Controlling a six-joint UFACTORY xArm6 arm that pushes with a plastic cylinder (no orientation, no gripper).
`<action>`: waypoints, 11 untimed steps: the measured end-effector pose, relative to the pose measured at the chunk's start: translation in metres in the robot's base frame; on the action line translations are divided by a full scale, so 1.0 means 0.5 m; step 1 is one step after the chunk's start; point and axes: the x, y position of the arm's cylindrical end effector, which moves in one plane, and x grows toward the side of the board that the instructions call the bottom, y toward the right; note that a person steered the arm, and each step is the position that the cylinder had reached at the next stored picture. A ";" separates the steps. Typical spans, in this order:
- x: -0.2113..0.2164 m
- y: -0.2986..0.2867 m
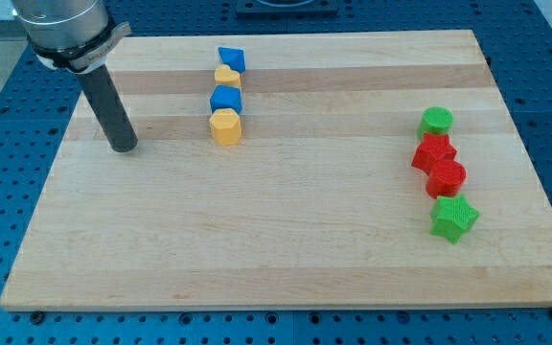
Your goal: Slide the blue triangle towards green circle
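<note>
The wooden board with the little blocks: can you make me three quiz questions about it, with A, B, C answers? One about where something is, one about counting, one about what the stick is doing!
1. Where is the blue triangle?
A. top of the left column
B. beside the green star
C. board's bottom edge

2. How many green blocks?
A. one
B. two
C. four

3. What is my tip doing?
A. pushing the blue triangle
B. resting on the green circle
C. touching no block

Answers:
1 A, it heads the column above the yellow heart.
2 B, only the green circle and green star.
3 C, bare wood lies between it and the column on its right.
</note>
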 end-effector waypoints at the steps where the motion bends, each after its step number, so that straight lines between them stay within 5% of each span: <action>1: 0.000 0.000; 2: -0.148 -0.001; 6: -0.410 0.144; 8: -0.420 0.191; 11: -0.318 0.411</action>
